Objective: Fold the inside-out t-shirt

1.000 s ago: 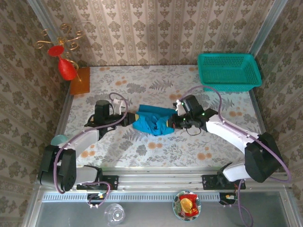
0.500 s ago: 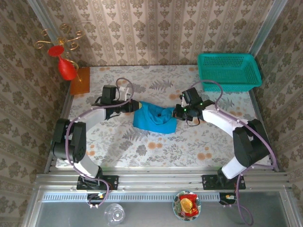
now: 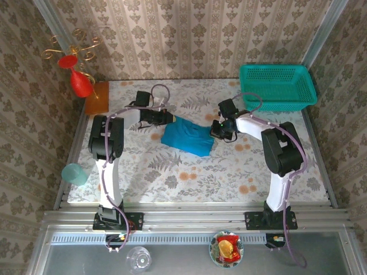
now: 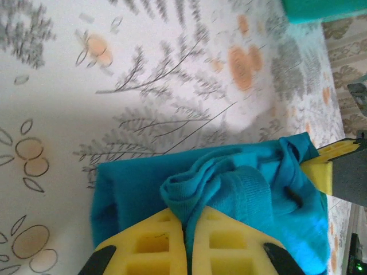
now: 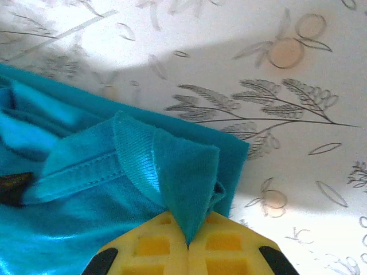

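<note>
Top external view, nearest you: past the rail [image 3: 189,217] where both arms are bolted, a teal cup [image 3: 74,173] sits at the left edge of the flower-patterned table [image 3: 189,183]. Both arms reach away from you toward the middle of the table. There the inside-out t-shirt [image 3: 188,137] lies in a rough blue rectangle between the two grippers, resting on the tabletop. Your left gripper [image 3: 170,118] meets its left end and your right gripper [image 3: 213,130] meets its right end.

On the left wrist camera, the yellow fingers [image 4: 149,246] are pressed together with a fold of ribbed blue hem pinched between them. Beyond the cloth, a yellow finger of the other gripper shows at the shirt's far side.

On the right wrist camera, the yellow fingers [image 5: 149,246] are likewise clamped on a pointed fold of the shirt's edge, and the rest of the cloth spreads to the left.

Farther back, a teal mesh basket [image 3: 278,86] stands in the far right corner, well apart from the shirt. An orange block [image 3: 96,97] sits at the far left corner, with a red ornament [image 3: 80,83] just beside it.
</note>
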`<action>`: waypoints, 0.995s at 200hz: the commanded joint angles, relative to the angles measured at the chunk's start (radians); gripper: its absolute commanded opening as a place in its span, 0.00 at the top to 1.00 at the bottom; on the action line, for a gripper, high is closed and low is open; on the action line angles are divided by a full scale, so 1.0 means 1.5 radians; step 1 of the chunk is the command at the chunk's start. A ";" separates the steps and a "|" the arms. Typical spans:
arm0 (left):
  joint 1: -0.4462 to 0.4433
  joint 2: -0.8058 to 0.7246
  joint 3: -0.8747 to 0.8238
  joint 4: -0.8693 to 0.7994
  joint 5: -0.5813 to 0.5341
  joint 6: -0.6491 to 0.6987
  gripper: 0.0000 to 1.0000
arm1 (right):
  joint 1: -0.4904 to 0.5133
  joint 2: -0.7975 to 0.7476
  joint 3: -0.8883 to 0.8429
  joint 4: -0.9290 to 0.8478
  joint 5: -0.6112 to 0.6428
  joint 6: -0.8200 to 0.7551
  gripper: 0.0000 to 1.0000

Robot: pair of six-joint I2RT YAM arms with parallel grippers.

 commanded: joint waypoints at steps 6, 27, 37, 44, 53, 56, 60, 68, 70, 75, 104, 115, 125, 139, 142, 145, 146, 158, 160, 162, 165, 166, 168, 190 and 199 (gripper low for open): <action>0.005 0.025 0.029 -0.051 0.004 0.019 0.93 | -0.008 0.026 -0.002 -0.033 0.042 0.008 1.00; -0.002 0.016 0.001 -0.048 -0.019 0.017 0.93 | -0.006 0.031 -0.011 -0.029 0.034 0.003 1.00; -0.004 -0.005 -0.037 -0.036 -0.028 0.010 0.94 | -0.004 0.024 -0.018 -0.025 0.022 -0.002 1.00; -0.004 -0.023 -0.072 -0.019 -0.030 -0.001 0.95 | 0.000 0.019 -0.025 -0.025 0.017 -0.008 1.00; -0.004 -0.053 -0.124 0.008 -0.030 -0.016 0.95 | 0.007 0.007 -0.035 -0.025 0.007 -0.013 1.00; -0.003 -0.064 -0.142 0.017 -0.031 -0.020 0.96 | 0.010 0.004 -0.038 -0.025 0.003 -0.014 1.00; -0.003 -0.080 -0.166 0.028 -0.034 -0.027 0.96 | 0.013 -0.002 -0.045 -0.025 -0.003 -0.014 1.00; -0.003 -0.110 -0.213 0.047 -0.040 -0.040 0.97 | 0.019 -0.015 -0.059 -0.021 -0.015 -0.017 1.00; -0.003 -0.117 -0.224 0.053 -0.041 -0.043 0.97 | 0.021 -0.018 -0.062 -0.020 -0.019 -0.017 1.00; -0.004 -0.138 -0.252 0.067 -0.042 -0.049 0.97 | 0.027 -0.025 -0.069 -0.020 -0.025 -0.020 1.00; -0.016 -0.244 -0.372 0.127 -0.053 -0.085 0.98 | 0.056 -0.073 -0.095 -0.045 -0.042 -0.037 1.00; -0.024 -0.276 -0.396 0.139 -0.058 -0.091 0.97 | 0.064 -0.084 -0.094 -0.058 -0.047 -0.044 1.00; -0.030 -0.298 -0.406 0.148 -0.061 -0.092 0.97 | 0.069 -0.094 -0.092 -0.067 -0.045 -0.049 1.00; -0.034 -0.318 -0.405 0.154 -0.068 -0.088 0.97 | 0.071 -0.108 -0.083 -0.080 -0.041 -0.055 1.00; -0.034 -0.320 -0.405 0.156 -0.069 -0.088 0.97 | 0.071 -0.110 -0.082 -0.081 -0.039 -0.056 1.00; -0.034 -0.323 -0.404 0.161 -0.070 -0.087 0.98 | 0.071 -0.114 -0.080 -0.083 -0.034 -0.057 1.00; -0.034 -0.323 -0.404 0.162 -0.071 -0.087 0.98 | 0.071 -0.114 -0.080 -0.083 -0.034 -0.057 1.00; -0.032 -0.321 -0.397 0.179 -0.074 -0.083 1.00 | 0.069 -0.121 -0.075 -0.085 -0.013 -0.060 1.00; -0.032 -0.318 -0.396 0.179 -0.075 -0.082 1.00 | 0.069 -0.121 -0.076 -0.085 -0.010 -0.060 1.00; -0.031 -0.316 -0.392 0.177 -0.077 -0.081 1.00 | 0.068 -0.121 -0.076 -0.084 -0.006 -0.060 1.00; -0.029 -0.310 -0.387 0.175 -0.079 -0.079 1.00 | 0.067 -0.119 -0.075 -0.083 -0.002 -0.059 1.00; -0.029 -0.308 -0.385 0.173 -0.080 -0.078 1.00 | 0.067 -0.119 -0.074 -0.083 0.000 -0.059 1.00; -0.028 -0.304 -0.381 0.172 -0.081 -0.077 1.00 | 0.065 -0.118 -0.075 -0.082 0.002 -0.058 1.00; -0.018 -0.239 -0.340 0.154 -0.085 -0.072 0.98 | 0.054 -0.090 -0.077 -0.065 0.026 -0.043 1.00; -0.017 -0.210 -0.322 0.143 -0.088 -0.068 0.94 | 0.051 -0.076 -0.078 -0.060 0.041 -0.035 1.00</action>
